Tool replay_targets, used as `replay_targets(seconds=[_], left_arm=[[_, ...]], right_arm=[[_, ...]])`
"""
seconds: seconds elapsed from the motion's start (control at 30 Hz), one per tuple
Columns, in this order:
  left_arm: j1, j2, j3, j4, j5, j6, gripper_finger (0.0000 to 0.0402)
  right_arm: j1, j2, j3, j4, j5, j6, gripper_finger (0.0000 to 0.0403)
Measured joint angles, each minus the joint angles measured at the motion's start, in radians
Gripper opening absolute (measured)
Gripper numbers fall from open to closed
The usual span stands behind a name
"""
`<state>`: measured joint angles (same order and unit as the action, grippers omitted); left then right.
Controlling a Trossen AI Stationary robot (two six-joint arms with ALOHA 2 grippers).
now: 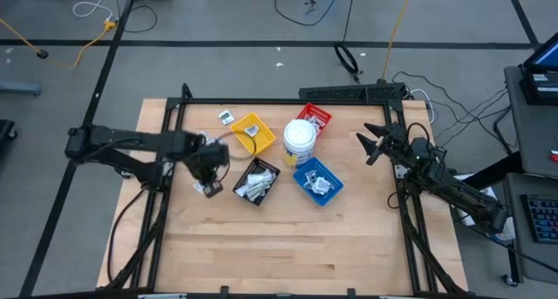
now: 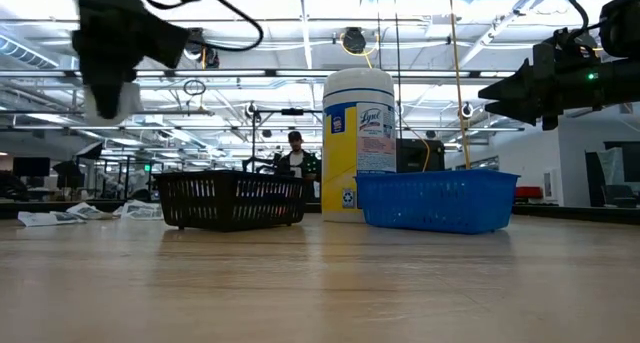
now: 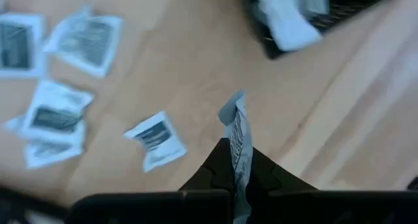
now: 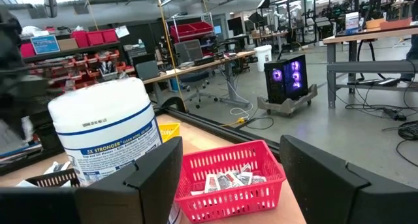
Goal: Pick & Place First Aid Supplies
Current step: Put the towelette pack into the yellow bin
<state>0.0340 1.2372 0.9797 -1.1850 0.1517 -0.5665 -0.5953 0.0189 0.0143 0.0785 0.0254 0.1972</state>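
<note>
The left gripper (image 3: 236,175) is clenched on one white packet (image 3: 238,136) and holds it above the wooden table (image 1: 288,238), beside the black tray (image 1: 256,182), toward the table's left edge; more packets (image 3: 155,139) lie loose on the wood below; the right gripper (image 1: 373,145) waits released near the table's right edge.
</note>
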Motion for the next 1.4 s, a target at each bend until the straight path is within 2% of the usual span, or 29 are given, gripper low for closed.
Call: replay_targets(seconds=[0.3,0.7,1.0,1.4], left_arm=[[0.251,0.182,0.205,-0.13,0.006,0.162,0.0001],[0.48,0.494,0.514,-0.196,0.035,0.314,0.0],[0.572,0.683,0.696,-0.209,0.032,0.367,0.0],[0.598,0.858,0.714,-0.1,0.032,0.425,0.0]], right_arm=[[0.0,0.0,0.0,0.0,0.0,0.0,0.0254],[0.0,0.0,0.0,-0.001,0.0,0.0,0.0254],[0.0,0.0,0.0,0.0,0.0,0.0,0.0254],[0.0,0.0,0.0,0.0,0.0,0.0,0.0254]])
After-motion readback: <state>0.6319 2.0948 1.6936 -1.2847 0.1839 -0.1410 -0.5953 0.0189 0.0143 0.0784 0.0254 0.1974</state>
